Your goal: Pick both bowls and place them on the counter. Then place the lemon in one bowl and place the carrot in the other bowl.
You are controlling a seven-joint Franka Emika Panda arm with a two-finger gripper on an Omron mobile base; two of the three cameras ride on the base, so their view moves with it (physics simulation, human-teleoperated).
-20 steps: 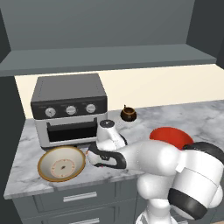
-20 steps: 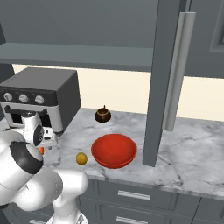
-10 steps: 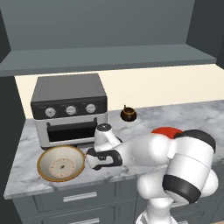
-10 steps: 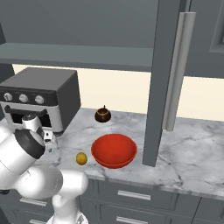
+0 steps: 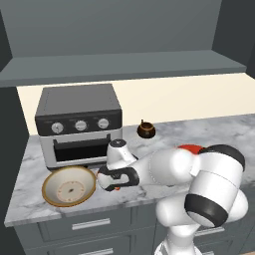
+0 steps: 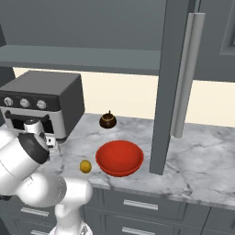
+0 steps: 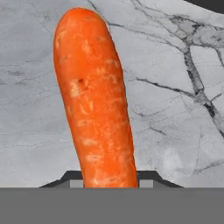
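The grey-veined white marble counter [image 6: 202, 151] carries everything here, with a dark grey toaster oven with three knobs [image 5: 79, 124] standing at its back left. Of the two bowls, the glossy red wide bowl [image 6: 120, 158] sits out in the open toward the front edge, and the cream-white shallow bowl with the tan-brown rim [image 5: 68, 186] lies in front of the oven, just beside the arm's hand. A small dark brown knobbed pot [image 6: 108, 120] stands near the back wall, well apart from both. The gripper [image 7: 107, 180] is low over the counter between the cream bowl and the red one, and in the hand view its dark finger tips sit tight on either side of the short orange tapered carrot [image 7: 94, 100], so it appears closed on the carrot's near end, the rest of the root pointing away over bare marble. The carrot should handle as light, stiff and faintly ridged, not fragile; gripped at one end it may swing, so a hold nearer the thick middle would be steadier. The small yellow oval lemon [image 6: 85, 166] rests on the counter just left of the red bowl; round and smooth, it is likely to roll and is best pinched across its middle.
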